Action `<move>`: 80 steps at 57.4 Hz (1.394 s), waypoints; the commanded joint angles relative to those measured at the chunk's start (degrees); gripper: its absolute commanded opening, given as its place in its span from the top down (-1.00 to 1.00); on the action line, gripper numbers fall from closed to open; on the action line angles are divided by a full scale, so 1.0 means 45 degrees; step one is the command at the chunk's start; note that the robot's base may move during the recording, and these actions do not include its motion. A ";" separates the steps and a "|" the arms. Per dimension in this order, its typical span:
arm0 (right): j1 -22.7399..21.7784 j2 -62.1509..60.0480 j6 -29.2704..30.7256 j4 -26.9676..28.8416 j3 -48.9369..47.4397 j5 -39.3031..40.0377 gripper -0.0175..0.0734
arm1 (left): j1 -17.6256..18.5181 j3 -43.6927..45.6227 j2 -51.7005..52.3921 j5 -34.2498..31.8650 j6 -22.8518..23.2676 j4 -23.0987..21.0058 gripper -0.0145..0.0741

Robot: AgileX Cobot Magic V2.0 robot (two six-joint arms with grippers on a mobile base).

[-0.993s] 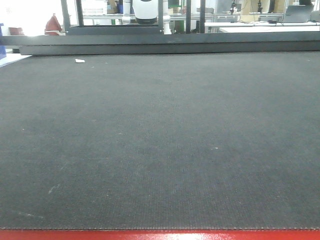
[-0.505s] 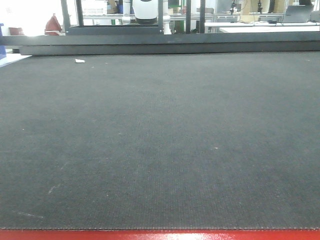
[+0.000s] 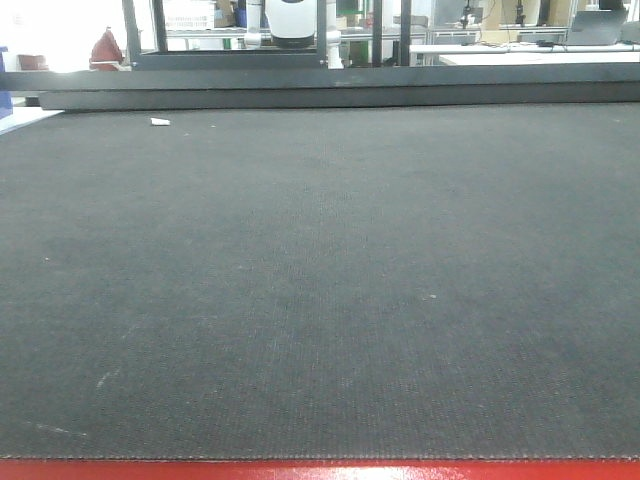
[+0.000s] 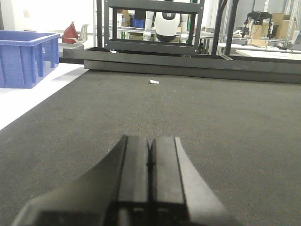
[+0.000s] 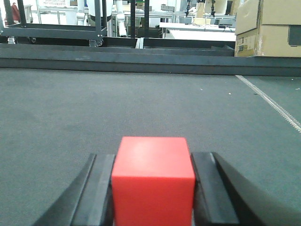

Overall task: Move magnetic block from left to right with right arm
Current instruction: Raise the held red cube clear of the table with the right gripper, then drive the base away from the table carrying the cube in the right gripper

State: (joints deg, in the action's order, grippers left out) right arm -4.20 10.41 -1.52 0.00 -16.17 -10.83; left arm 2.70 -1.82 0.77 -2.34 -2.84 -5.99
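Inspection of the right wrist view found the magnetic block (image 5: 153, 176) seated squarely between the fingers (image 5: 101, 188) of the right gripper (image 5: 154, 162). The jaws stood apart by the cube's width and were clamped on its two side faces, with its top and front faces exposed. Whether the cube's underside rested on the black mat (image 3: 320, 300) or hung above it could not be determined, as its lower edge ran out of view. The front-facing view showed only the mat and a small white scrap (image 3: 160, 122) near the far edge, with neither arm nor block in shot. The block's place across the table therefore could not be fixed, though cardboard boxes (image 5: 268, 26) stood beyond the far right rail. The step in hand was judged to be carriage and set-down on the right side. Recommended practice: hold the clamp firm and the wrist level during travel, and lower until the bottom face sits flat. Part both fingers evenly and only then lift away, so the cube is neither dragged nor tipped. The left gripper (image 4: 149, 150) hung well above the mat with its jaws pressed together on nothing, the blue crate (image 4: 28, 56) off to its left — it needed no action.
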 commanded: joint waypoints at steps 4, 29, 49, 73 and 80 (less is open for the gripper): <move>-0.0094 0.0111 0.0093 -0.0214 -0.0356 0.1088 0.06 | 0.0080 -0.0015 0.0166 -0.1161 -0.0030 -0.0060 0.96; -0.0094 0.0111 0.0093 -0.0214 -0.0356 0.1088 0.06 | 0.0080 -0.0015 0.0166 -0.1161 -0.0030 -0.0060 0.96; -0.0094 0.0111 0.0093 -0.0214 -0.0356 0.1088 0.06 | 0.0080 -0.0015 0.0166 -0.1161 -0.0030 -0.0060 0.96; -0.0094 0.0111 0.0093 -0.0214 -0.0356 0.1088 0.06 | 0.0080 -0.0015 0.0166 -0.1161 -0.0030 -0.0060 0.96; -0.0094 0.0137 0.0093 -0.0214 -0.0356 0.1089 0.06 | 0.0080 -0.0015 0.0166 -0.1161 -0.0030 -0.0060 0.96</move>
State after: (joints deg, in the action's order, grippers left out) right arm -4.20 10.41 -1.42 0.00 -16.07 -10.94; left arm 2.70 -1.82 0.77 -2.34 -2.84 -5.99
